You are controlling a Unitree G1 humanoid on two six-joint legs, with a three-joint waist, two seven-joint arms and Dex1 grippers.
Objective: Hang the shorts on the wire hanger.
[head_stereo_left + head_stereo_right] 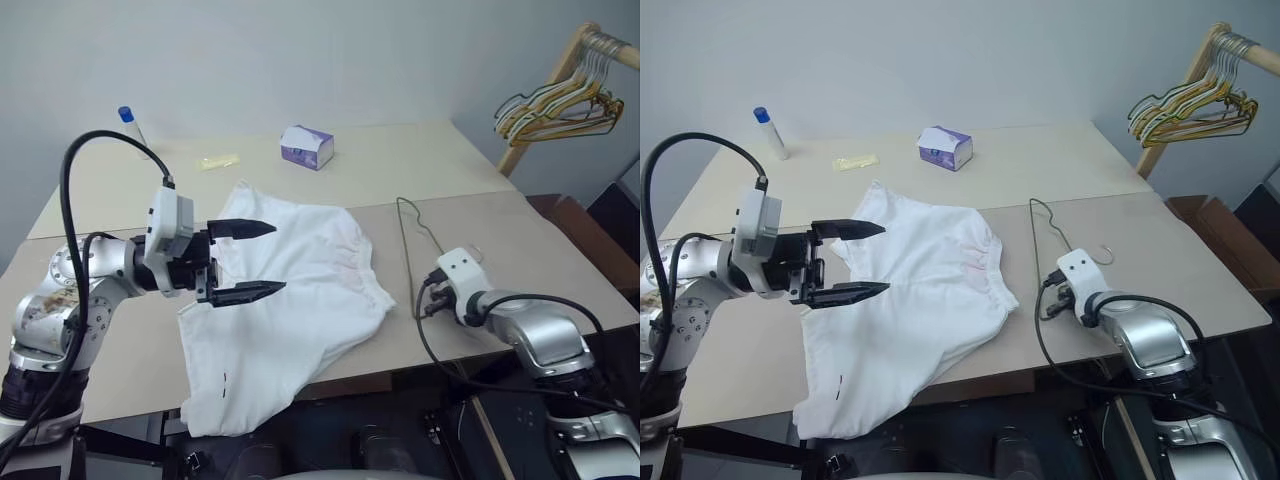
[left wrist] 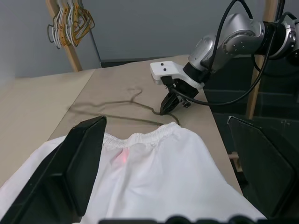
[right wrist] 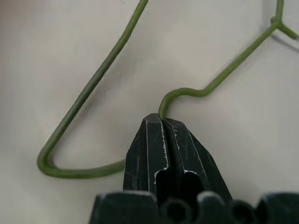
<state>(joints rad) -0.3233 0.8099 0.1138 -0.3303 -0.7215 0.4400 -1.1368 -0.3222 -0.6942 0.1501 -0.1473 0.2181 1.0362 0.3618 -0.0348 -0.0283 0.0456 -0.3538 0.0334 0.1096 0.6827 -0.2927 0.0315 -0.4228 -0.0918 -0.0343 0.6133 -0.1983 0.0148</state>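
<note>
The white shorts (image 1: 290,300) lie spread on the beige table (image 1: 500,230), one leg hanging over the front edge. My left gripper (image 1: 277,258) hovers open just above the shorts' left part, pointing to the right, with nothing between its fingers (image 2: 84,163). The thin olive wire hanger (image 1: 408,240) lies flat on the table right of the shorts, its hook near the right arm. My right gripper (image 3: 161,122) points down at the table and is shut on the wire hanger (image 3: 93,84) near one bent corner. It also appears in the left wrist view as the right gripper (image 2: 167,106) beside the elastic waist.
A purple tissue box (image 1: 307,147), a yellow packet (image 1: 220,160) and a blue-capped bottle (image 1: 130,122) stand at the table's back. A bunch of mixed-colour hangers (image 1: 565,105) hangs on a wooden rack at the far right. A cardboard box (image 1: 1220,225) sits beyond the table's right edge.
</note>
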